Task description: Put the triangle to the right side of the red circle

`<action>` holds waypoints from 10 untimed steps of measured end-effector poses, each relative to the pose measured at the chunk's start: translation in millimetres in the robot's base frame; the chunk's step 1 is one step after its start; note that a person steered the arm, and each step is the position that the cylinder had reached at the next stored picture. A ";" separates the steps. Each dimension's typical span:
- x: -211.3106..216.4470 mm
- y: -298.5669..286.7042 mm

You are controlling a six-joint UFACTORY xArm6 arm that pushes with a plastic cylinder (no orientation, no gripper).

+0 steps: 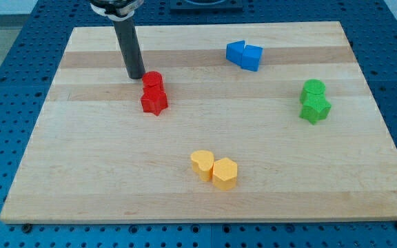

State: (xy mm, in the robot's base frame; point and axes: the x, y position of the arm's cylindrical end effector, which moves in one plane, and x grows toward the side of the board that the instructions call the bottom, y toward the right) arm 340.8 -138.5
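Observation:
The red circle (152, 80) lies at the upper left of the wooden board (81, 172), touching a red star (154, 101) just below it. My tip (136, 76) stands right at the circle's left side, touching or nearly touching it. Two blue blocks sit together near the view's top, right of centre. The left one looks like the blue triangle (235, 52) and the right one like a blue cube (252, 57). The triangle is far to the right of the red circle and a little higher.
A green circle (313, 88) and a green star (315, 109) touch each other at the right. A yellow heart (201, 164) and a yellow hexagon (225, 173) touch at the lower centre. A blue perforated table surrounds the board.

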 end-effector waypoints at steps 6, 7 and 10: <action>-81.8 194.7; -64.0 213.7; -34.1 231.5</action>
State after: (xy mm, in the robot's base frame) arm 306.7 93.0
